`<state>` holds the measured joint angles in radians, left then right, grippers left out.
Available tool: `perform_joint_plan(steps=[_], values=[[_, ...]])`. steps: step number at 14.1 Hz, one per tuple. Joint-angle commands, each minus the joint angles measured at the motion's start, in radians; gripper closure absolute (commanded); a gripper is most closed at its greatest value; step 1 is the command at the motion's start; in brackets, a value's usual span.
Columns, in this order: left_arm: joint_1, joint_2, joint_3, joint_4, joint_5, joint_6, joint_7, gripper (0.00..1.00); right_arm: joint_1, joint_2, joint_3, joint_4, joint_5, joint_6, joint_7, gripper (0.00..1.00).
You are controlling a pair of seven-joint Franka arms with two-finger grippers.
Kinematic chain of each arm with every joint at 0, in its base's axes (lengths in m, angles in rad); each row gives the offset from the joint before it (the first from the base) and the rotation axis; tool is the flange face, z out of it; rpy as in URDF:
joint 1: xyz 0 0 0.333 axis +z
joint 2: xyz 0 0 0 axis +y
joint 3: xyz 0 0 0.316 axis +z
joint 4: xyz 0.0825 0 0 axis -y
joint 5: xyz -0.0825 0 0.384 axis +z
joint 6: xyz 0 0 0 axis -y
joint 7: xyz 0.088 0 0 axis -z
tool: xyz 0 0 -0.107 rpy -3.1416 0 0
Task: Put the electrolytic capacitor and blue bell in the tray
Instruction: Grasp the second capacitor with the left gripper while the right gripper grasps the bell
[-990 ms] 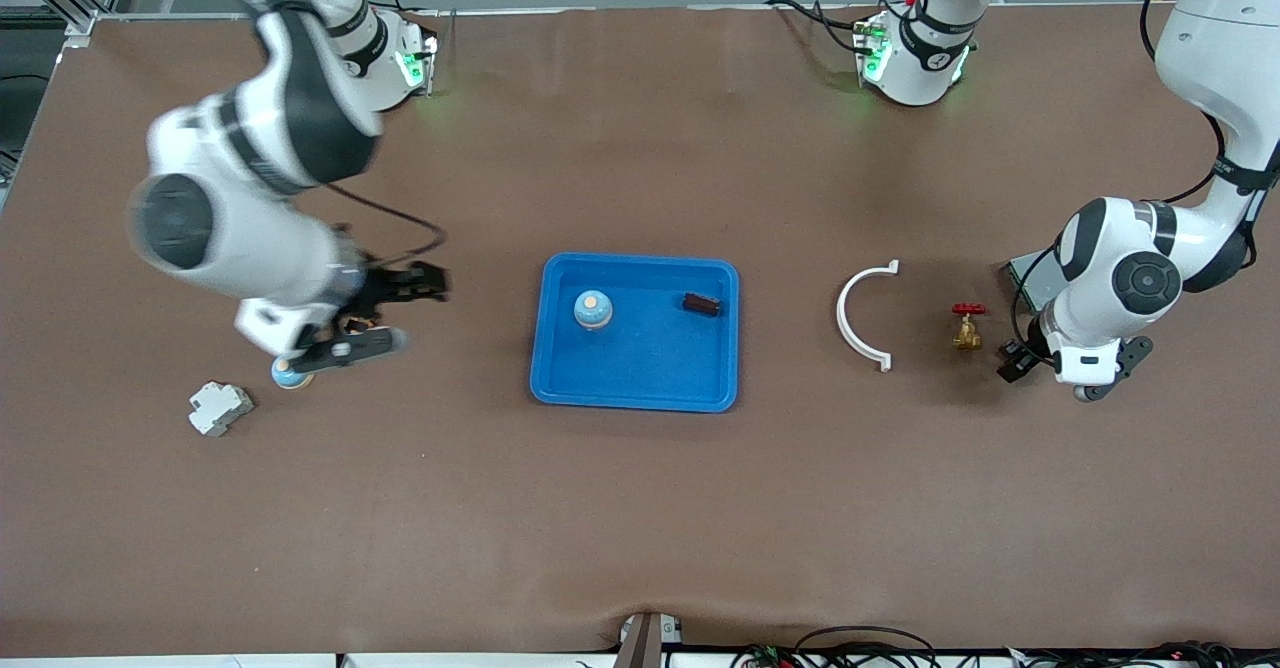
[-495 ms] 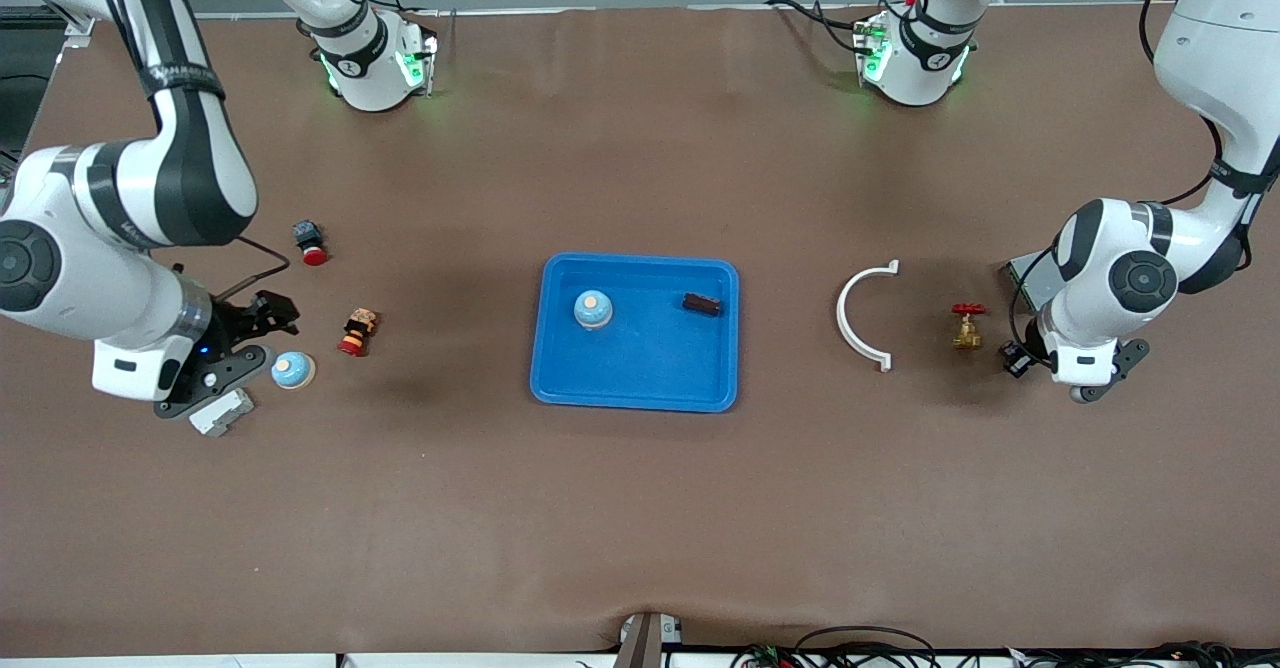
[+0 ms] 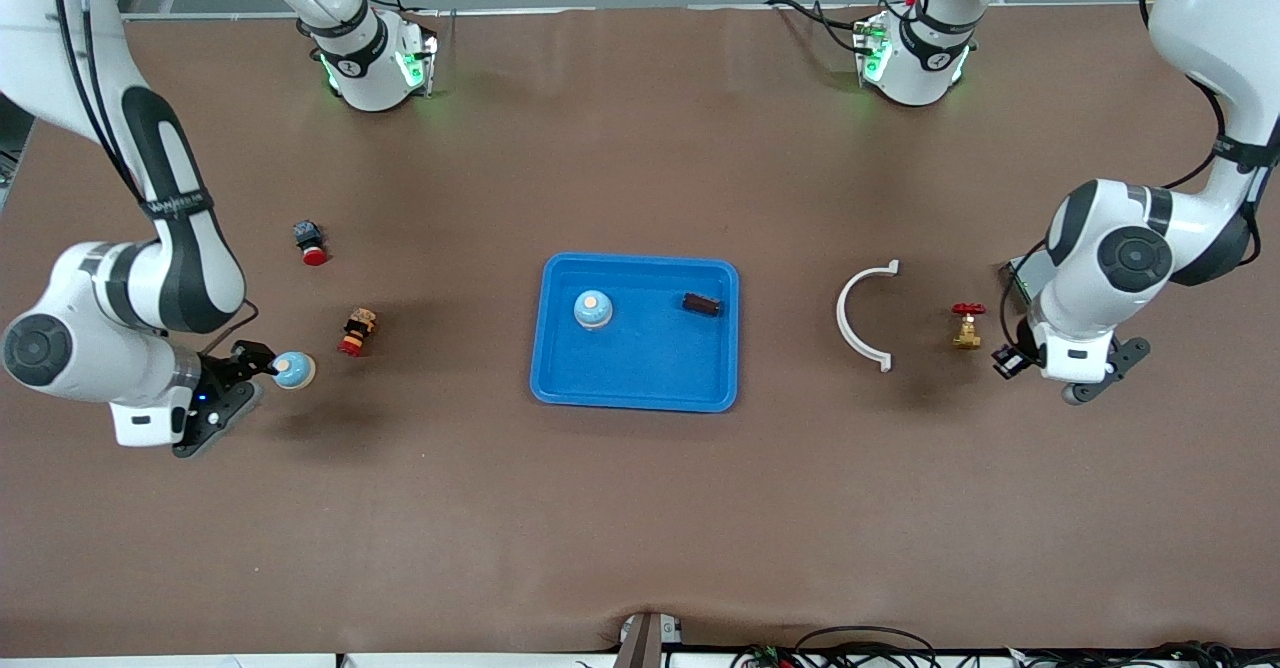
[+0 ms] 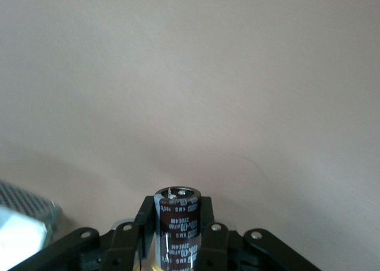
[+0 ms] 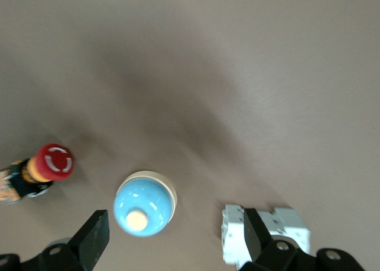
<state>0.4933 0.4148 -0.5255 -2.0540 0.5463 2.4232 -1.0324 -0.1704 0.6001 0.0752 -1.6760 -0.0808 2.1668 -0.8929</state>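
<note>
The blue tray (image 3: 640, 378) sits mid-table and holds a blue bell (image 3: 593, 310) and a dark electrolytic capacitor (image 3: 701, 303). A second blue bell (image 3: 293, 371) (image 5: 144, 203) stands on the table toward the right arm's end. My right gripper (image 3: 238, 385) (image 5: 175, 244) hangs open over it, and the bell shows between the spread fingers without touching them. My left gripper (image 3: 1005, 360) (image 4: 178, 235) is shut on another dark electrolytic capacitor (image 4: 178, 220), held upright over the table beside the brass valve.
A white block (image 5: 264, 232) lies by one right finger. A small figure (image 3: 358, 332) and a red push-button (image 3: 310, 243) are nearby. A white half-ring (image 3: 865, 316), a brass valve with a red handle (image 3: 966, 326) and a grey box (image 3: 1020, 273) lie toward the left arm's end.
My right arm has swung away from the tray side toward its own end of the table. Its open gripper now hangs by the loose bell and covers the white block. The left arm shifted slightly.
</note>
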Motion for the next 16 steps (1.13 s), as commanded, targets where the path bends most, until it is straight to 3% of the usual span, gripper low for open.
perform_joint_plan(steps=[1, 6, 11, 16], values=[[0.007, -0.024, -0.080, 0.021, -0.019, -0.071, -0.081, 1.00, -0.011, 0.010, 0.023, -0.039, -0.017, 0.033, -0.009, 0.00], [-0.047, -0.004, -0.224, 0.078, -0.019, -0.128, -0.381, 1.00, -0.011, 0.001, 0.025, -0.103, -0.007, 0.058, -0.003, 0.00], [-0.221, 0.050, -0.223, 0.164, -0.017, -0.131, -0.625, 1.00, -0.026, -0.006, 0.026, -0.154, -0.007, 0.070, -0.004, 0.00], [-0.358, 0.122, -0.222, 0.268, -0.020, -0.133, -0.753, 1.00, -0.031, -0.023, 0.026, -0.203, -0.004, 0.111, -0.001, 0.00]])
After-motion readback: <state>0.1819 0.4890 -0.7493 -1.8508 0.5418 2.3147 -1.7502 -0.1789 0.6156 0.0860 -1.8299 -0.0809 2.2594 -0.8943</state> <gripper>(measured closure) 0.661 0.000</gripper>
